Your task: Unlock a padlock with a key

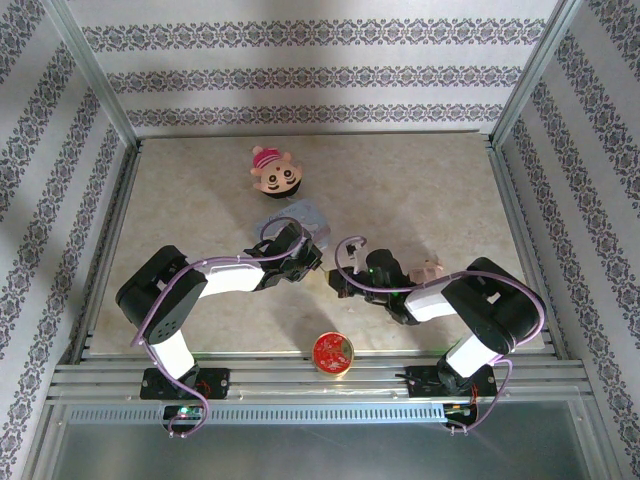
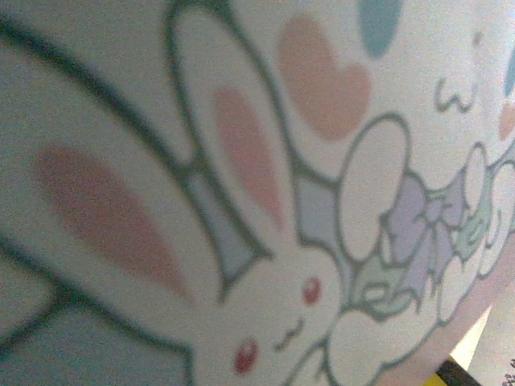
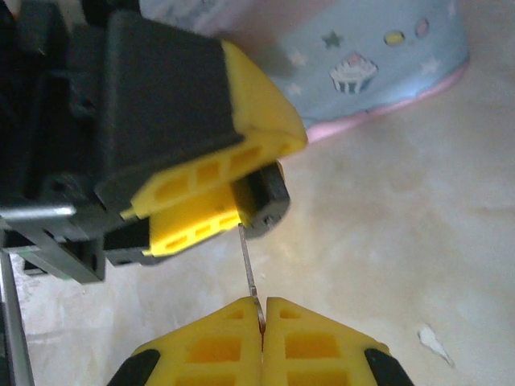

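Padlock (image 3: 265, 201): clamped in your left gripper (image 3: 245, 181). Key (image 3: 249, 269): pinched in your right gripper (image 3: 262, 322), tip touching padlock.

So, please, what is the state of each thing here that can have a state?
Small dark blocky padlock: clamped in left fingers; shackle hidden.
Thin grey metal key: pinched by right fingers, tip at the padlock.
Pastel-blue cartoon tin: lying on the beige table.

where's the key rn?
In the right wrist view, bottom centre: the key is pinched by the right gripper, its tip at the padlock held in the left gripper.
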Robot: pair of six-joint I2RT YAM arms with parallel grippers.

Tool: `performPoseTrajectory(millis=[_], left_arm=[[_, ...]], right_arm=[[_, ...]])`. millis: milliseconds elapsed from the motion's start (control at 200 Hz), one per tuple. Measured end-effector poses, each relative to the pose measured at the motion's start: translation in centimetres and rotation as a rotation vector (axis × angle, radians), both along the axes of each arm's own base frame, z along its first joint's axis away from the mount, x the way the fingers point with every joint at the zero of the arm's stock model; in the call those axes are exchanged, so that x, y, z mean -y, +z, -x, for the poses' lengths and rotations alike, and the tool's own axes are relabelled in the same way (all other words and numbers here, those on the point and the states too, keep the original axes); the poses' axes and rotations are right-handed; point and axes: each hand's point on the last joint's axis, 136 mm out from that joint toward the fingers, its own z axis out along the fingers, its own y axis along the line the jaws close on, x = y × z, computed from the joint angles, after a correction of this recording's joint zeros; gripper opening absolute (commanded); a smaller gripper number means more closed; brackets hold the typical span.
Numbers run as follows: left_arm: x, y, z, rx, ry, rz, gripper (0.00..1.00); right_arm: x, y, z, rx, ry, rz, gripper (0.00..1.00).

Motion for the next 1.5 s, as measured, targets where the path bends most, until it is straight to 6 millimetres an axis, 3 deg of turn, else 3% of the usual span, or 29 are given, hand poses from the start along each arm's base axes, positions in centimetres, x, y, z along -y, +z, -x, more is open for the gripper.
performPoseTrajectory(millis=[1504], left_arm=[[0.1, 0.2, -0.2, 0.006, 0.008, 0.012, 0.03]], right_arm=[[0.2, -1.0, -0.5, -0.007, -0.014, 0.003, 0.0]])
